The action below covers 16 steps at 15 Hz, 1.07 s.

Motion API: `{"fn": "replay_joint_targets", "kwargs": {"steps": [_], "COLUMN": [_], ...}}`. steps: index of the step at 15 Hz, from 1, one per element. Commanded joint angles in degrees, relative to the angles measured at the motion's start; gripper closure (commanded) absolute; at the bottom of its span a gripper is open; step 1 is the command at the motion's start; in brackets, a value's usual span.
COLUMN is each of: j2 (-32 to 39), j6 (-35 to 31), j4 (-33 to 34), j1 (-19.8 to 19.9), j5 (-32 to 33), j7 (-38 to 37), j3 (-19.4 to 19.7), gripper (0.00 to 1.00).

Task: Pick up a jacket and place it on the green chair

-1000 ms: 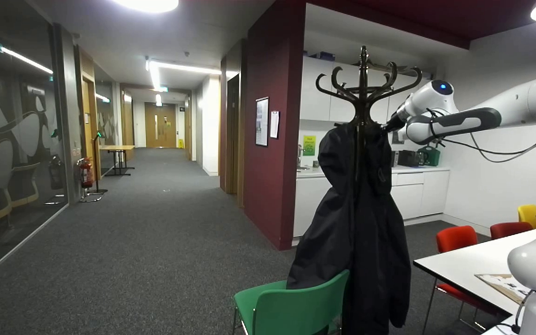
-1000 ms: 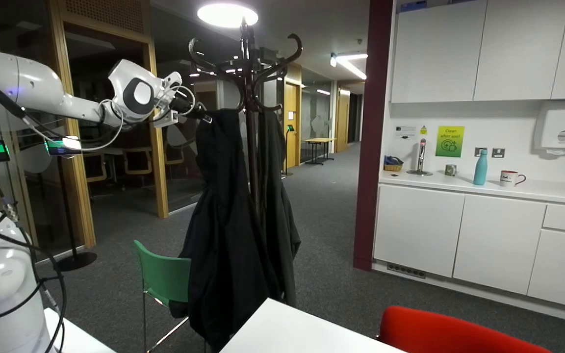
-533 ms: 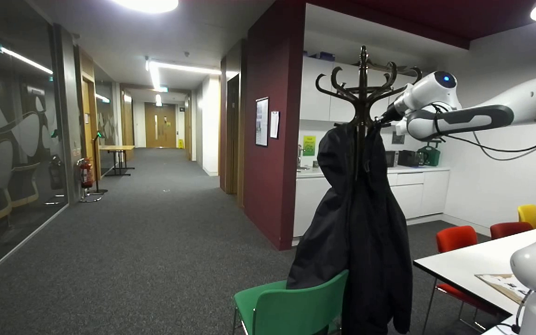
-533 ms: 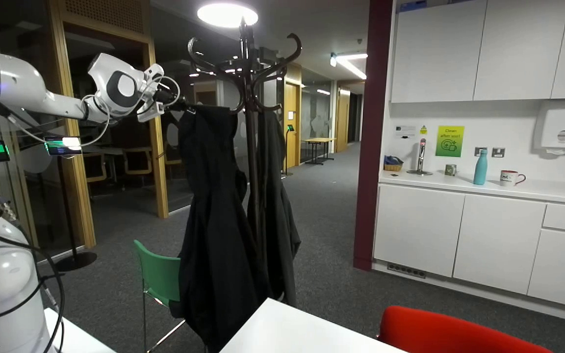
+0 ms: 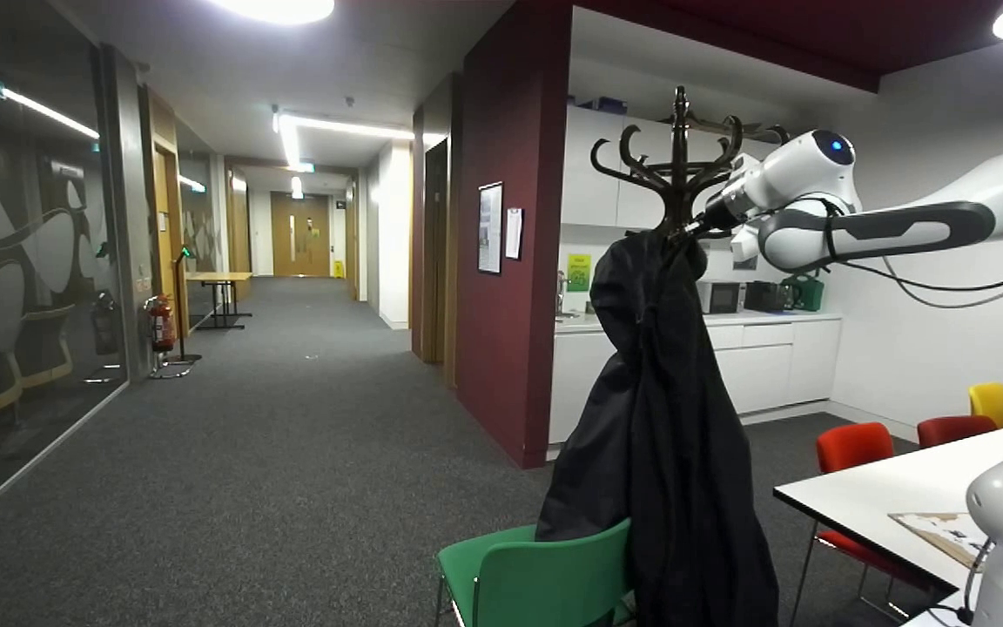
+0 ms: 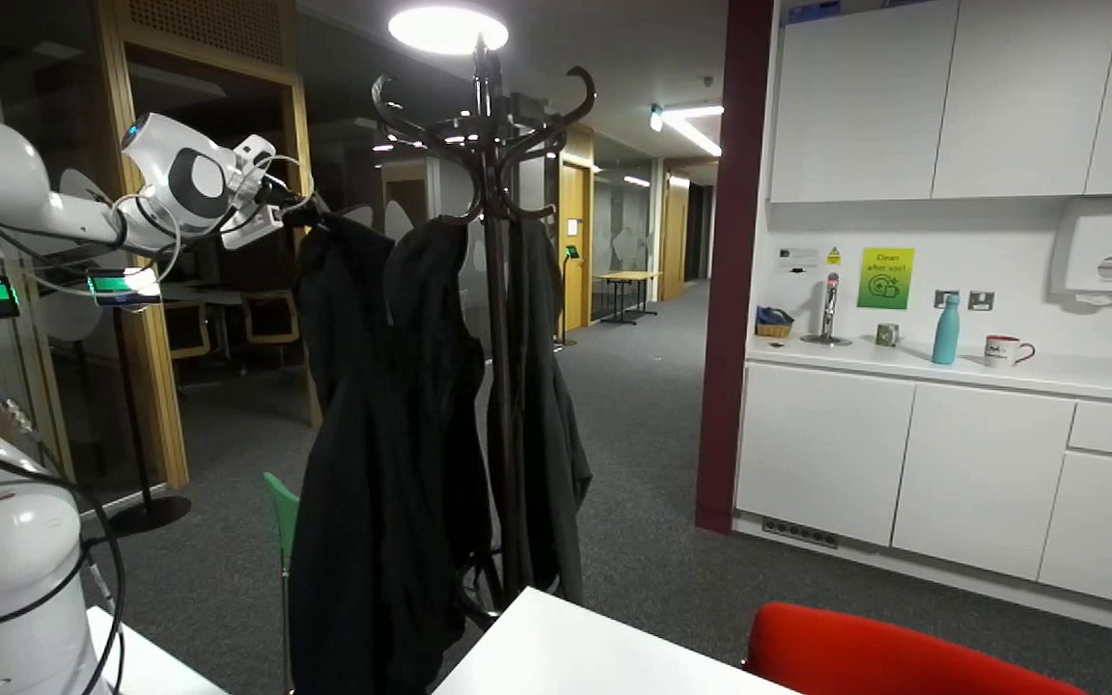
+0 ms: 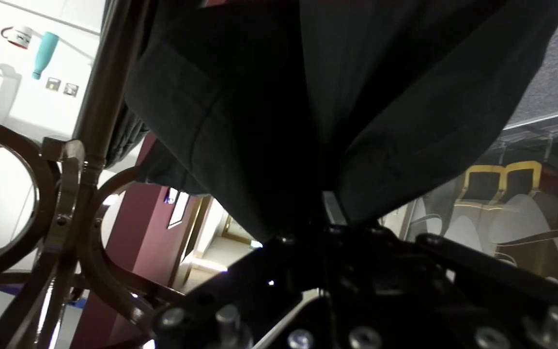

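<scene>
Just past the white tabletop [image 6: 587, 654], there it is, the long black jacket [image 6: 377, 473], pinched at the top in the end effector [image 6: 318, 218], its folds hanging limp! Right behind it peeks a strip of the green chair [image 6: 282, 512]; whether the two touch, I can't tell. Then the coat stand [image 6: 495, 280], another dark garment [image 6: 548, 415] on it, and farther back, white cupboards [image 6: 826, 449].

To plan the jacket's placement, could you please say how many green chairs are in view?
1: the green chair, beside the hanging jacket, which may hide others.
</scene>
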State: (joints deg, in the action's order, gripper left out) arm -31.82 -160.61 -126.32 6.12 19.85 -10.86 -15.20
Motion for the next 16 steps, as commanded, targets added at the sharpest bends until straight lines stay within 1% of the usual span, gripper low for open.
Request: {"fn": "replay_joint_targets", "kwargs": {"steps": [1, 6, 9, 11, 13, 16], "j2": [-1.2, 0.8, 0.9, 0.7, -0.3, -0.7], "j6": [-1.1, 0.2, 3.2, 4.8, 6.2, 7.7], "j4": [-0.6, -1.3, -1.3, -1.3, -1.2, -0.4], "j1": [-1.4, -0.5, -1.4, -2.3, -4.6, -6.7], "j5": [-0.2, -0.1, -0.3, -0.1, -0.5, -0.2], "j7": [2.2, 0.2, -0.5, -0.8, 0.0, 0.1], "j3": [-0.1, -1.9, -3.3, -4.6, -5.3, -6.7], "gripper": [0.99, 0.99, 0.99, 0.99, 0.99, 0.99]}}
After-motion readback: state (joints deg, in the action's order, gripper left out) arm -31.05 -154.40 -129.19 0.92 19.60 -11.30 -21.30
